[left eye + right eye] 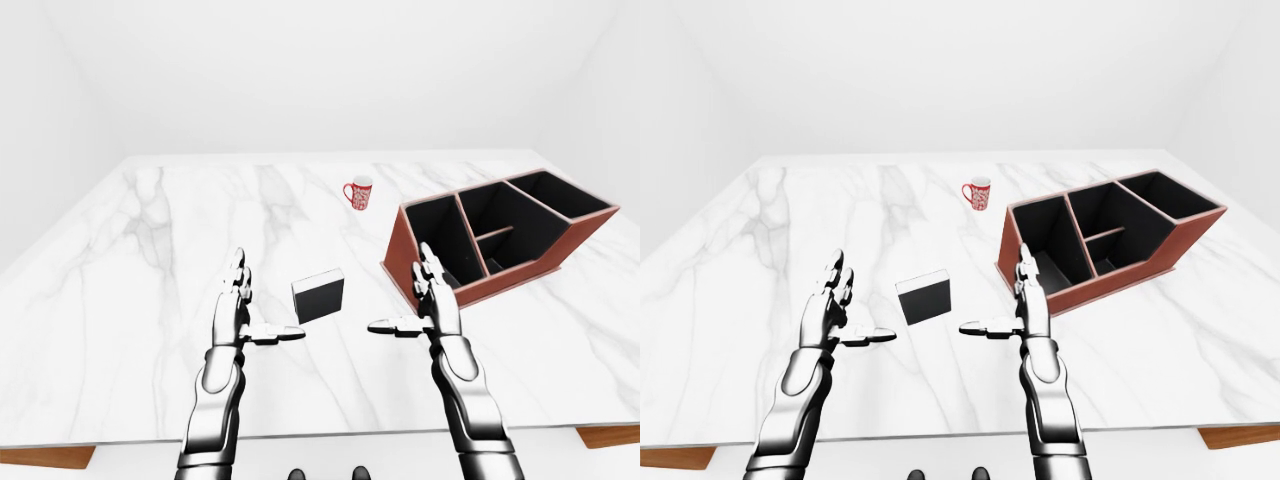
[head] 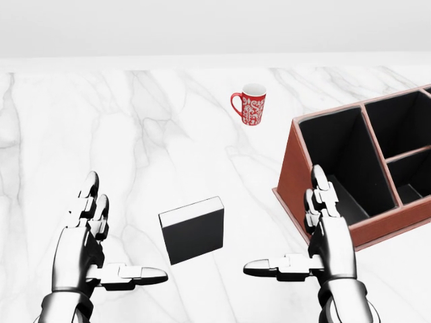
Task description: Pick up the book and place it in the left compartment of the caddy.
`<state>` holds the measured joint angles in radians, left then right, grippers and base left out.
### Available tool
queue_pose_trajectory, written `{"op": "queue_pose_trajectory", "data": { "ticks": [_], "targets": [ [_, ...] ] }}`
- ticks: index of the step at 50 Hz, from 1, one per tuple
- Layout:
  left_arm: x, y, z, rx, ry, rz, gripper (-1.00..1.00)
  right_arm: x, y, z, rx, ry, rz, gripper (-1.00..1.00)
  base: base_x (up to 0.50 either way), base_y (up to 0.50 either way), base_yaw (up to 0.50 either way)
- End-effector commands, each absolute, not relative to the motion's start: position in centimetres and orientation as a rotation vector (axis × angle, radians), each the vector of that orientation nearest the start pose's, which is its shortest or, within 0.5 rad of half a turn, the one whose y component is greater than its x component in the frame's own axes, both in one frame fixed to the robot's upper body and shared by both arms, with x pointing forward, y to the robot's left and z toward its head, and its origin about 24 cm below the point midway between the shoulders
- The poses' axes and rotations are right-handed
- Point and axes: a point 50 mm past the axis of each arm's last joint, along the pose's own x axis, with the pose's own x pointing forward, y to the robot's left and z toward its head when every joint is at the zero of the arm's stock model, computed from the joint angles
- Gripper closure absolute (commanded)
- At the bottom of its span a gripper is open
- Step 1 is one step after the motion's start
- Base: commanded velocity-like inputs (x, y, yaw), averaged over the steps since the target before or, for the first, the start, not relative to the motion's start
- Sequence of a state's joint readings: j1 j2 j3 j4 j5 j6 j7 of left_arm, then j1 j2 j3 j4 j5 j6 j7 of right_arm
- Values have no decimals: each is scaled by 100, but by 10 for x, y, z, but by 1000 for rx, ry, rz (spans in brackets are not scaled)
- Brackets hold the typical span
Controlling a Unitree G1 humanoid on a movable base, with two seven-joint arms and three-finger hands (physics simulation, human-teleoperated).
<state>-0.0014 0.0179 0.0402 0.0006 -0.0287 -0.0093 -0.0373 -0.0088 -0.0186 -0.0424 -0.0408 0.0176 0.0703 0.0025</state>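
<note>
A black book (image 2: 193, 229) with a white page edge stands upright on the marble table (image 2: 101, 134), low in the head view. My left hand (image 2: 101, 245) hovers open to the left of the book, apart from it. My right hand (image 2: 300, 235) is open to the book's right, between the book and the caddy. The red-brown caddy (image 2: 350, 161) with black compartments stands at the right; its left compartment (image 2: 343, 158) is a long slot nearest the book, and nothing shows in it.
A red patterned mug (image 2: 250, 105) stands above the book in the head view, left of the caddy's top end. The table's near edge (image 1: 320, 440) and brown corners show at the bottom of the left-eye view.
</note>
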Motion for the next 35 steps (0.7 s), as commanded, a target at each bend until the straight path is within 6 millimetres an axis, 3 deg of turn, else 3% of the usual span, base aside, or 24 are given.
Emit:
{"op": "queue_pose_trajectory", "data": {
  "ticks": [1, 13, 15, 19, 28, 35],
  "targets": [
    [253, 161, 41, -13, -6, 1, -100, 256, -157, 61, -49, -31, -5, -100, 0, 0, 0],
    [252, 162, 43, -20, -12, 9, -100, 273, -136, 120, -307, -259, 174, -100, 0, 0, 0],
    [252, 163, 44, -23, -16, 12, -100, 283, -127, 137, -397, -313, 244, -100, 0, 0, 0],
    [251, 163, 44, -25, -22, 15, -100, 297, -118, 149, -497, -330, 304, -100, 0, 0, 0],
    [249, 164, 49, -24, -50, 23, -100, 319, -85, 158, -845, -269, 516, -100, 0, 0, 0],
    [248, 164, 50, -22, -62, 18, -100, 337, -68, 150, -1017, -150, 597, -100, 0, 0, 0]
  ]
}}
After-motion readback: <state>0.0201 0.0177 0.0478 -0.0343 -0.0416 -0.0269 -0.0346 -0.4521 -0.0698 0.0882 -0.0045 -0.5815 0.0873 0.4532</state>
